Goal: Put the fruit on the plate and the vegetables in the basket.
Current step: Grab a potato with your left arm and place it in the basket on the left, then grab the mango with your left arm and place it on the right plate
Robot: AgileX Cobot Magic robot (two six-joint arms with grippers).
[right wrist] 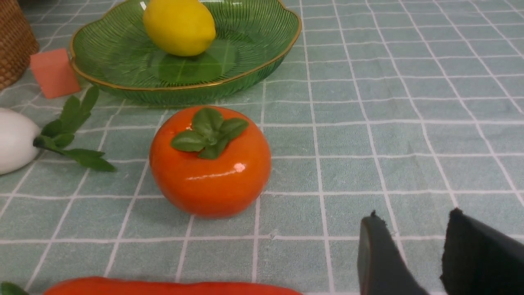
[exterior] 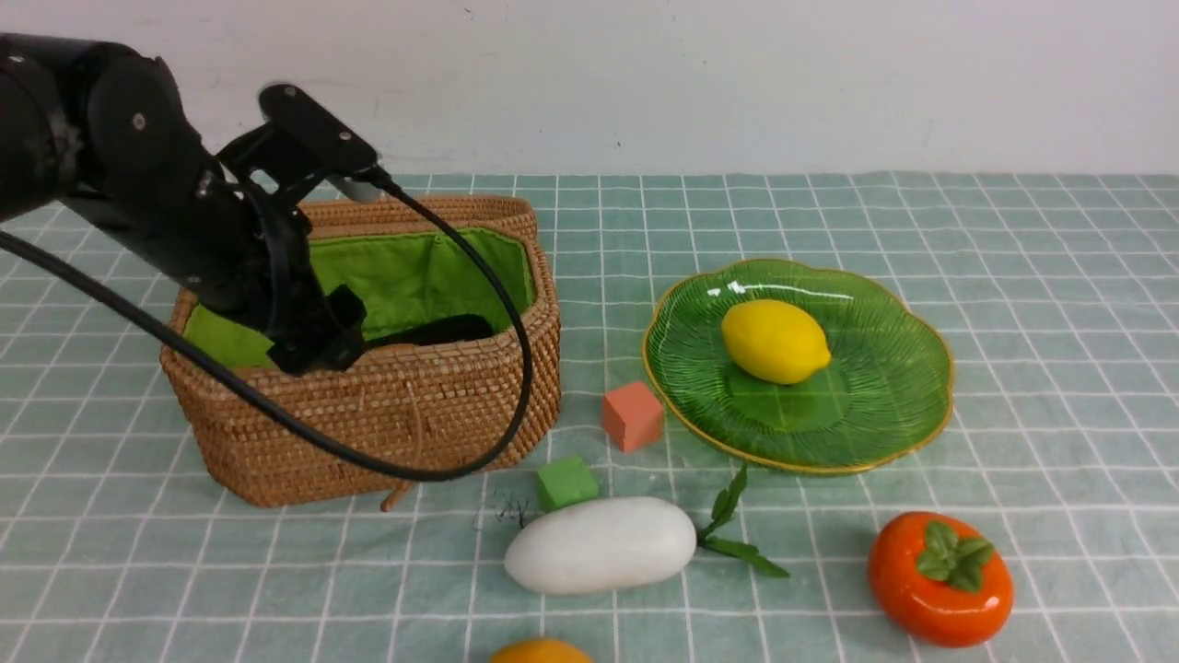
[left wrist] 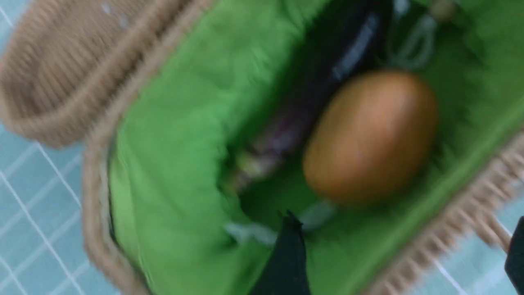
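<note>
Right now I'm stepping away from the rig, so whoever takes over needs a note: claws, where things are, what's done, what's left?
Left claw: open, empty, above the basket.
Right claw: open, empty, low over the cloth near the persimmon.
Done: potato and eggplant in the basket; lemon on the plate.
Left: radish and carrot lie on the cloth, for the basket; the persimmon and an orange-yellow fruit at the front view's near edge, for the plate.
</note>
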